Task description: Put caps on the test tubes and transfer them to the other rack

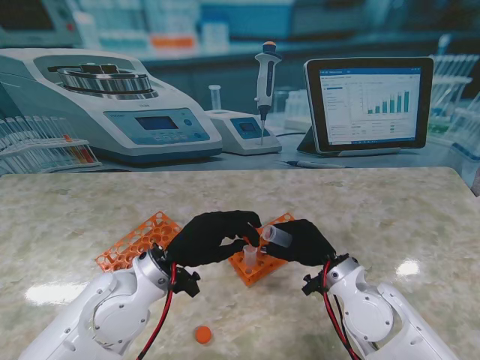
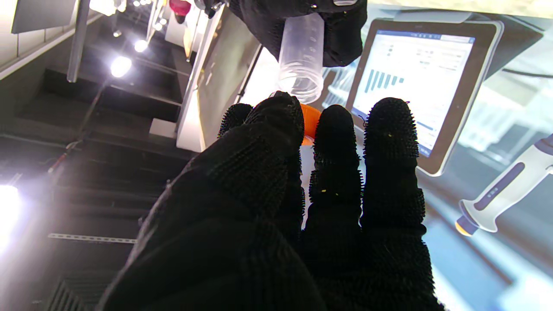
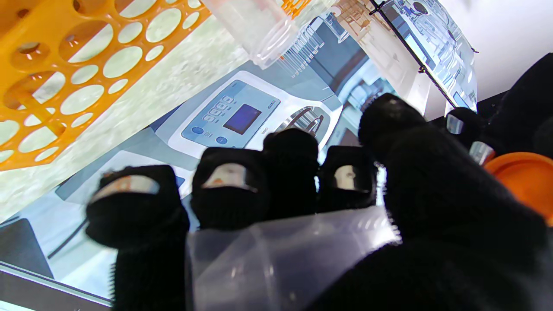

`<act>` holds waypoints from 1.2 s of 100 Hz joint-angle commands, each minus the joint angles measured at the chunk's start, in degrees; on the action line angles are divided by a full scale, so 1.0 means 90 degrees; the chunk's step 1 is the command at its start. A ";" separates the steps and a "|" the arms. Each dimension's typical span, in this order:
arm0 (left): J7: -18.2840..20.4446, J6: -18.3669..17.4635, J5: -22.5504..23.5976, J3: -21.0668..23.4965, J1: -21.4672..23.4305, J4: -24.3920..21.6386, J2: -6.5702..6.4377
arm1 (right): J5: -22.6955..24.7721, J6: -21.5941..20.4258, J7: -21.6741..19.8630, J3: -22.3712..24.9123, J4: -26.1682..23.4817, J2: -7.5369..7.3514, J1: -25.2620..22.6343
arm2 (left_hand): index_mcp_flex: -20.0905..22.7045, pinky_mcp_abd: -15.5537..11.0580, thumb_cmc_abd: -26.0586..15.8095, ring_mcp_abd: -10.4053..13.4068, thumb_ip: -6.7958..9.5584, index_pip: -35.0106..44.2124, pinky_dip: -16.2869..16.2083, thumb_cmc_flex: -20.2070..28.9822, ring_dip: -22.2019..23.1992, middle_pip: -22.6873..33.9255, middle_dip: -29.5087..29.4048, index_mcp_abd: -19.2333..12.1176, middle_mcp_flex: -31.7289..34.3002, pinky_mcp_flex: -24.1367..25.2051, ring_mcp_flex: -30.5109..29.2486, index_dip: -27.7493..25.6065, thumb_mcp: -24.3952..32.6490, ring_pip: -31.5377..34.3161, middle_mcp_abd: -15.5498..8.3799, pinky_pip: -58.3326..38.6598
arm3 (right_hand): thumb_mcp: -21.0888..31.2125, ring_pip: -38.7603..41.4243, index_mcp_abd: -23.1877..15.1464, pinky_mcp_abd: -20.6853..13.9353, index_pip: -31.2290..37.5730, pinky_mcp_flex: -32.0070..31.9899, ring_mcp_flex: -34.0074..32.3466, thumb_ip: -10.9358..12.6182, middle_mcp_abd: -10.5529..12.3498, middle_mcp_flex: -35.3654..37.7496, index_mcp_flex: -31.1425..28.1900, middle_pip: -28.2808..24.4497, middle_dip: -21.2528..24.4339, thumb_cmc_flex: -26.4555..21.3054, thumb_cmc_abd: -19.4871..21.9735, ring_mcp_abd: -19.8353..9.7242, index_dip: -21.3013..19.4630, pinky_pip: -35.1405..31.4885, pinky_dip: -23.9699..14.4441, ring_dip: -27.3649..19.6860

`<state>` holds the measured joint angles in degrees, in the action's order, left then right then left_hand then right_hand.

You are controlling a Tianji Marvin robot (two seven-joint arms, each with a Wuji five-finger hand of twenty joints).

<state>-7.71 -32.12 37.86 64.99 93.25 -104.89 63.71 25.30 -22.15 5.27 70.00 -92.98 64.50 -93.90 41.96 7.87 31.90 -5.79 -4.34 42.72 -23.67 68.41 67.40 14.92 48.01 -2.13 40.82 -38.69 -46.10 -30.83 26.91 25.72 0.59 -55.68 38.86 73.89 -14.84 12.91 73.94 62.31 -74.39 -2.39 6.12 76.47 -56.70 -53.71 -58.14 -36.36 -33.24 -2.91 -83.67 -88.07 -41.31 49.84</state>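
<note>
Cap meets tube mouth over the orange racks

Your right hand [image 1: 304, 241] grips a clear test tube [image 1: 276, 235] tilted well off upright, its open mouth pointing left toward your left hand [image 1: 214, 236]; that hand holds an orange cap [image 2: 309, 122] pinched at the fingertips, just beside the mouth and, by the look of it, not yet seated; the tube's long axis runs right to left, so the cap should travel rightward along that line; both hands hang over the right rack [image 1: 259, 262], where a second tube [image 1: 250, 259] stands uncapped; the left rack [image 1: 139, 240] lies just beside it; a spare cap [image 1: 202, 334] lies on the table [image 1: 390, 217], nearer to you and closer to your left arm.
</note>
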 commanded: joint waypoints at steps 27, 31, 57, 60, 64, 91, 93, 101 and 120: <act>0.0090 -0.0039 -0.0042 -0.0109 0.0056 -0.0110 -0.0019 | -0.0025 0.0012 -0.0014 -0.0009 0.0030 0.0018 -0.0019 | 0.0072 -0.0090 -0.0169 0.0292 -0.0025 0.0022 0.0143 0.0618 0.0072 0.0425 0.0119 0.0215 0.0051 -0.0014 0.0107 -0.0024 0.0317 -0.0155 0.0280 0.0100 | 0.0042 -0.0041 -0.0307 0.0056 0.0199 0.0073 -0.0124 0.0103 0.0026 -0.0020 -0.0213 0.0017 -0.0007 -0.0211 0.0148 -0.0085 -0.0278 0.0007 -0.0112 0.0012; 0.0098 -0.0031 -0.0051 -0.0122 0.0051 -0.0109 -0.0020 | -0.0023 0.0012 -0.0015 -0.0008 0.0031 0.0017 -0.0019 | 0.0077 -0.0090 -0.0173 0.0291 -0.0024 0.0023 0.0142 0.0617 0.0074 0.0426 0.0121 0.0216 0.0057 -0.0014 0.0106 -0.0024 0.0316 -0.0153 0.0275 0.0100 | 0.0043 -0.0041 -0.0307 0.0057 0.0199 0.0072 -0.0124 0.0103 0.0026 -0.0020 -0.0213 0.0017 -0.0007 -0.0212 0.0151 -0.0085 -0.0278 0.0008 -0.0112 0.0012; 0.0111 -0.0006 -0.0082 -0.0215 0.0004 -0.0086 -0.0018 | -0.0026 0.0004 -0.0021 -0.0009 0.0042 0.0016 -0.0015 | 0.0078 -0.0088 -0.0174 0.0294 -0.0018 0.0019 0.0133 0.0617 0.0076 0.0421 0.0127 0.0205 0.0058 -0.0011 0.0104 -0.0024 0.0313 -0.0151 0.0264 0.0099 | 0.0036 -0.0041 -0.0307 0.0060 0.0199 0.0072 -0.0124 0.0101 0.0027 -0.0021 -0.0213 0.0018 -0.0008 -0.0210 0.0146 -0.0085 -0.0278 0.0006 -0.0114 0.0012; 0.0108 0.0003 -0.0090 -0.0232 -0.0011 -0.0078 -0.0015 | -0.0026 0.0002 -0.0021 -0.0009 0.0042 0.0016 -0.0015 | 0.0074 -0.0087 -0.0177 0.0292 -0.0019 0.0018 0.0133 0.0618 0.0076 0.0423 0.0129 0.0210 0.0063 -0.0011 0.0107 -0.0025 0.0313 -0.0152 0.0272 0.0100 | 0.0039 -0.0041 -0.0307 0.0060 0.0199 0.0072 -0.0124 0.0102 0.0027 -0.0021 -0.0213 0.0018 -0.0008 -0.0214 0.0151 -0.0085 -0.0278 0.0007 -0.0114 0.0012; 0.0100 0.0018 -0.0101 -0.0252 -0.0032 -0.0064 -0.0011 | -0.0026 -0.0002 -0.0019 -0.0008 0.0043 0.0016 -0.0016 | 0.0072 -0.0088 -0.0177 0.0300 -0.0019 0.0017 0.0132 0.0618 0.0076 0.0418 0.0127 0.0209 0.0052 -0.0011 0.0110 -0.0025 0.0312 -0.0153 0.0260 0.0101 | 0.0037 -0.0041 -0.0307 0.0063 0.0199 0.0071 -0.0124 0.0102 0.0027 -0.0021 -0.0213 0.0018 -0.0008 -0.0217 0.0148 -0.0085 -0.0278 0.0009 -0.0113 0.0012; 0.0067 0.0197 -0.0255 -0.0421 -0.0236 0.0119 0.0026 | -0.0034 -0.0024 -0.0023 -0.0013 0.0050 0.0016 -0.0014 | 0.0075 -0.0079 -0.0163 0.0294 -0.0018 0.0022 0.0131 0.0618 0.0085 0.0424 0.0133 0.0214 0.0062 -0.0006 0.0108 -0.0028 0.0330 -0.0144 0.0267 0.0106 | 0.0036 -0.0041 -0.0307 0.0058 0.0199 0.0073 -0.0124 0.0102 0.0024 -0.0020 -0.0213 0.0019 -0.0007 -0.0214 0.0154 -0.0085 -0.0278 0.0008 -0.0114 0.0013; 0.0066 0.0206 -0.0267 -0.0431 -0.0248 0.0131 0.0029 | -0.0035 -0.0025 -0.0024 -0.0013 0.0050 0.0016 -0.0013 | 0.0073 -0.0078 -0.0158 0.0295 -0.0018 0.0020 0.0131 0.0618 0.0083 0.0424 0.0133 0.0215 0.0063 -0.0005 0.0116 -0.0027 0.0334 -0.0147 0.0268 0.0105 | 0.0036 -0.0041 -0.0307 0.0058 0.0199 0.0073 -0.0124 0.0102 0.0024 -0.0020 -0.0213 0.0019 -0.0007 -0.0217 0.0152 -0.0085 -0.0278 0.0008 -0.0114 0.0013; 0.0071 0.0243 -0.0304 -0.0479 -0.0304 0.0181 0.0035 | -0.0035 -0.0030 -0.0025 -0.0015 0.0051 0.0015 -0.0013 | 0.0070 -0.0078 -0.0161 0.0294 -0.0023 0.0014 0.0131 0.0618 0.0087 0.0426 0.0133 0.0216 0.0063 -0.0005 0.0108 -0.0025 0.0334 -0.0140 0.0266 0.0105 | 0.0034 -0.0041 -0.0307 0.0058 0.0199 0.0072 -0.0124 0.0101 0.0022 -0.0033 -0.0213 0.0023 -0.0007 -0.0210 0.0151 -0.0085 -0.0278 0.0010 -0.0114 0.0013; 0.0053 0.0292 -0.0383 -0.0606 -0.0430 0.0292 0.0057 | -0.0034 -0.0042 -0.0027 -0.0016 0.0048 0.0014 -0.0018 | 0.0062 -0.0076 -0.0151 0.0306 -0.0025 0.0018 0.0133 0.0617 0.0088 0.0429 0.0132 0.0212 0.0060 0.0005 0.0115 -0.0032 0.0347 -0.0139 0.0250 0.0107 | 0.0029 -0.0041 -0.0307 0.0063 0.0199 0.0071 -0.0124 0.0099 0.0030 -0.0032 -0.0213 0.0021 -0.0007 -0.0214 0.0145 -0.0085 -0.0278 0.0008 -0.0115 0.0013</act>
<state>-7.20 -29.80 34.70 59.89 89.71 -102.63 63.92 25.17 -22.47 5.20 70.03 -92.60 64.50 -93.74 41.96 7.87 31.88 -5.79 -4.34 42.72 -23.67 68.41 67.40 14.93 48.01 -2.12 40.82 -38.69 -46.10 -30.83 26.91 25.68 0.59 -55.63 38.86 73.88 -14.84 12.91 73.94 62.31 -74.39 -2.39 6.12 76.47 -56.70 -53.70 -58.14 -36.37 -33.24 -2.91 -83.67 -88.02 -41.31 49.84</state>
